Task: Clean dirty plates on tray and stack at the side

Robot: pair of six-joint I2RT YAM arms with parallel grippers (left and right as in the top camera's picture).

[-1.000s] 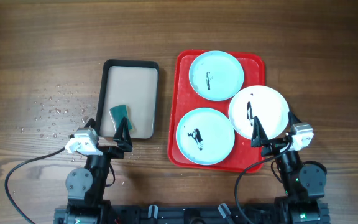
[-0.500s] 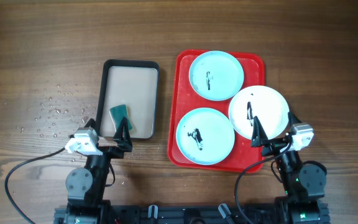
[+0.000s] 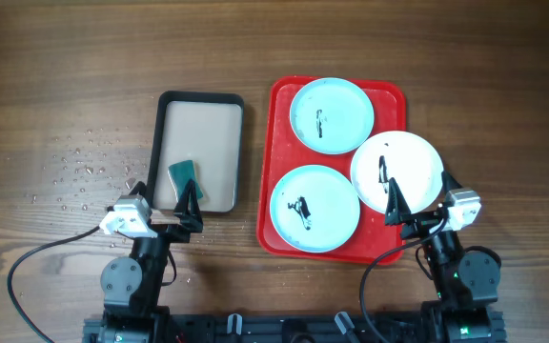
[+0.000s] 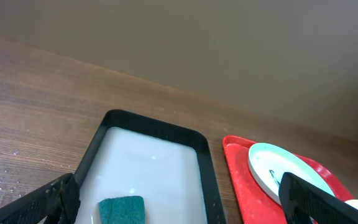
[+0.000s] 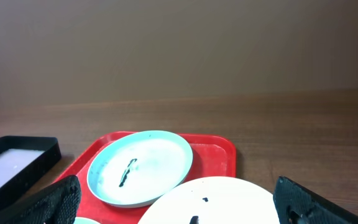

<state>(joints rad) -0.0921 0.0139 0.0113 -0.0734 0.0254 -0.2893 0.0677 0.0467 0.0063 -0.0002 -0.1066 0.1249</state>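
Observation:
The red tray (image 3: 279,143) holds three plates with black smudges: a pale blue plate (image 3: 332,114) at the far end, a pale blue plate (image 3: 315,208) at the near end, and a white plate (image 3: 396,171) that overhangs the tray's right rim. My right gripper (image 3: 395,202) is open and empty at the white plate's near edge. In the right wrist view the gripper (image 5: 182,208) spans the white plate (image 5: 222,199), with the far blue plate (image 5: 140,167) beyond. My left gripper (image 3: 190,202) is open and empty at the near end of the black tray.
The black-rimmed tray (image 3: 198,100) stands left of the red tray. A green sponge (image 3: 185,173) lies in its near part and also shows in the left wrist view (image 4: 122,210). Water droplets (image 3: 84,167) dot the wood at the left.

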